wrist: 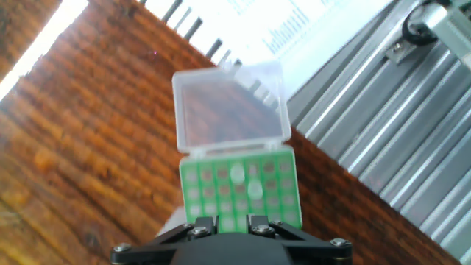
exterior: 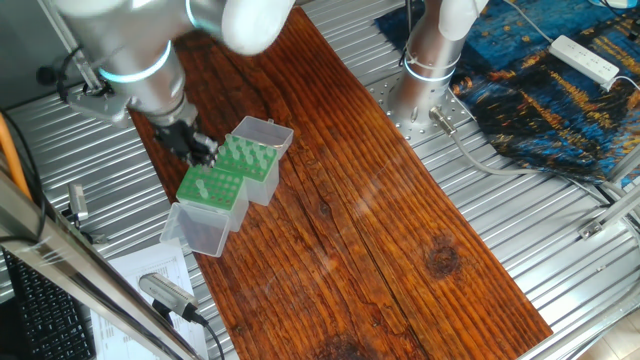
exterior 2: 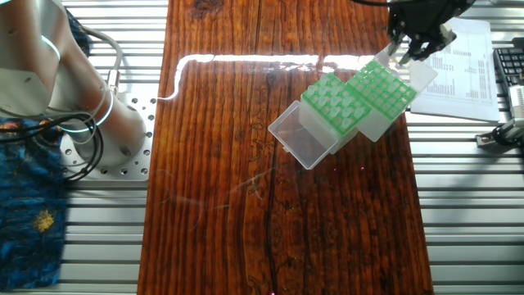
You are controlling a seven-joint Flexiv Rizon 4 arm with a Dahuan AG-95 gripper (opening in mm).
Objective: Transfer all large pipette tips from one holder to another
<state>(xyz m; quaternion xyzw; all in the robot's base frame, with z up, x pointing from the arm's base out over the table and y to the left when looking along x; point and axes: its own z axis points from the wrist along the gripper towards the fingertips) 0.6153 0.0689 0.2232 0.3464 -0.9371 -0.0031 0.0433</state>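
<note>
Two green holders with clear hinged lids stand side by side on the wooden board. The holder (exterior 2: 334, 102) nearer the board's middle carries rows of pale large pipette tips (exterior 2: 327, 92). The other holder (exterior 2: 381, 88), by the board's edge, shows mostly bare holes. In the hand view this holder (wrist: 239, 188) lies straight below me, its lid (wrist: 228, 107) folded back, with two pale tips (wrist: 237, 174) standing in it. My gripper (wrist: 229, 223) hovers over its near edge, fingers a little apart with only green rack showing between them. The fixed views show the gripper (exterior: 200, 148) (exterior 2: 416, 39) above that holder's side.
Printed paper sheets (exterior 2: 471, 61) lie on the ribbed metal table (exterior 2: 458, 205) beside the board (exterior 2: 246, 188). A keyboard (exterior 2: 509, 74) sits at the edge. The arm's base (exterior: 425, 70) stands at the far side with cables and a blue patterned cloth (exterior: 540, 90).
</note>
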